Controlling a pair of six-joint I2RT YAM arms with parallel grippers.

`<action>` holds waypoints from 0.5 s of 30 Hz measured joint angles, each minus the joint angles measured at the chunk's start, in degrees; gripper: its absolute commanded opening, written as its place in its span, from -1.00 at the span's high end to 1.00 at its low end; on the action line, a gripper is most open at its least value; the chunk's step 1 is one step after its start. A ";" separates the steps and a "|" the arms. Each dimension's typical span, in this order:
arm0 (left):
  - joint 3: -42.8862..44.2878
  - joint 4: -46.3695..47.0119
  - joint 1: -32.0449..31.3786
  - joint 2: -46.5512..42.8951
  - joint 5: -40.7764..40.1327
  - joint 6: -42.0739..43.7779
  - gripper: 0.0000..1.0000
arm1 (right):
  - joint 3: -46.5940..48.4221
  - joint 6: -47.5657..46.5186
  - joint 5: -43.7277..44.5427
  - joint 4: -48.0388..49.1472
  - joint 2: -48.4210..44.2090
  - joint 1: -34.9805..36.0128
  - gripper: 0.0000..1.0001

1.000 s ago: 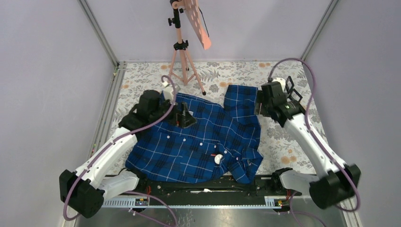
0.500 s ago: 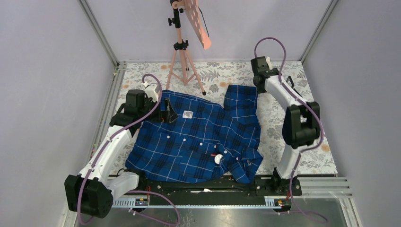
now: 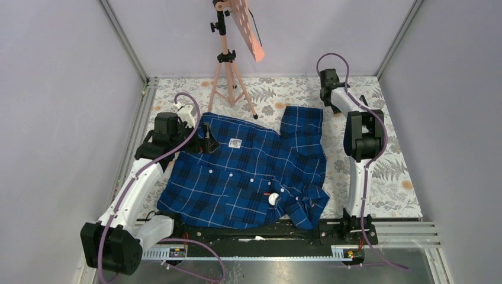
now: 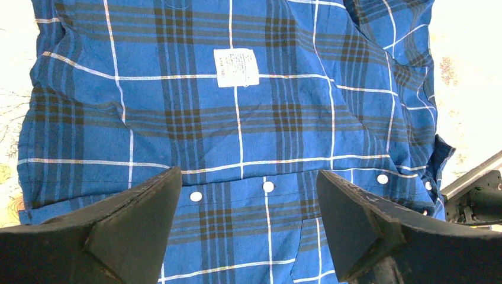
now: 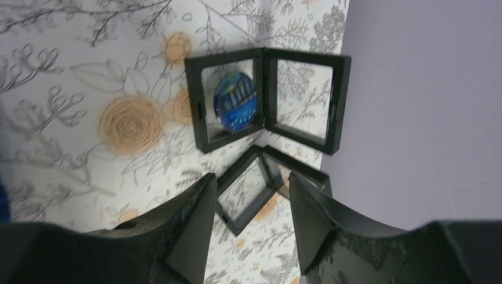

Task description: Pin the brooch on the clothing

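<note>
Right fingers over brooch case; left fingers over shirt.
Left fingers spread wide, grasping nothing, above the shirt's white neck label and button row. Right fingers part-way apart, nothing between them, above open black cases in the bench's far right corner; the round blue brooch sits in one. Plaid shirt lies spread mid-bench, apart from the cases.

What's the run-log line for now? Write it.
left claw: open over shirt | right claw: open, near case | brooch: inside that case, unpinned
</note>
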 measured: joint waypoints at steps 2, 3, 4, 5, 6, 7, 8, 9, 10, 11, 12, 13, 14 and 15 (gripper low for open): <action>0.00 -0.02 0.07 0.24 0.00 0.02 -0.82 | 1.73 -1.90 0.15 0.74 1.68 -0.68 -0.08; 0.00 -0.04 0.11 0.35 0.00 0.04 -0.82 | 2.49 -2.69 0.15 1.05 2.49 -0.96 -0.08; 0.00 -0.04 0.13 0.46 0.00 0.09 -0.82 | 3.04 -3.23 0.17 1.18 3.06 -1.14 -0.07; 0.00 -0.02 0.15 0.50 0.00 0.11 -0.82 | 3.58 -3.80 0.17 1.29 3.72 -1.29 -0.06; 0.00 -0.02 0.20 0.61 0.02 0.13 -0.82 | 4.37 -4.35 0.20 1.31 4.48 -1.38 -0.05; 0.00 -0.07 0.26 0.72 0.02 0.13 -0.82 | 5.27 -4.87 0.17 1.42 5.27 -1.44 -0.05; 0.00 -0.04 0.28 0.83 0.00 0.15 -0.82 | 6.03 -5.33 0.13 1.62 5.99 -1.46 -0.04; 0.00 -0.04 0.31 0.90 0.02 0.15 -0.82 | 6.78 -5.75 0.04 1.79 6.71 -1.46 -0.03; 0.00 -0.07 0.31 1.01 0.02 0.15 -0.82 | 7.21 -6.08 -0.09 1.97 7.23 -1.46 -0.03; 0.00 -0.07 0.31 1.09 0.02 0.15 -0.82 | 7.65 -6.34 -0.11 1.97 7.61 -1.46 -0.02; 0.00 -0.04 0.31 1.14 0.02 0.15 -0.82 | 8.04 -6.58 -0.13 2.01 8.00 -1.44 -0.01; 0.00 -0.04 0.31 1.25 0.04 0.15 -0.82 | 8.55 -6.82 -0.13 2.01 8.39 -1.46 0.01; 0.00 -0.04 0.31 1.36 0.02 0.15 -0.82 | 8.79 -7.04 -0.13 2.08 8.61 -1.46 0.03; 0.00 -0.07 0.31 1.49 0.02 0.15 -0.82 | 8.92 -7.28 -0.11 2.21 8.81 -1.46 0.04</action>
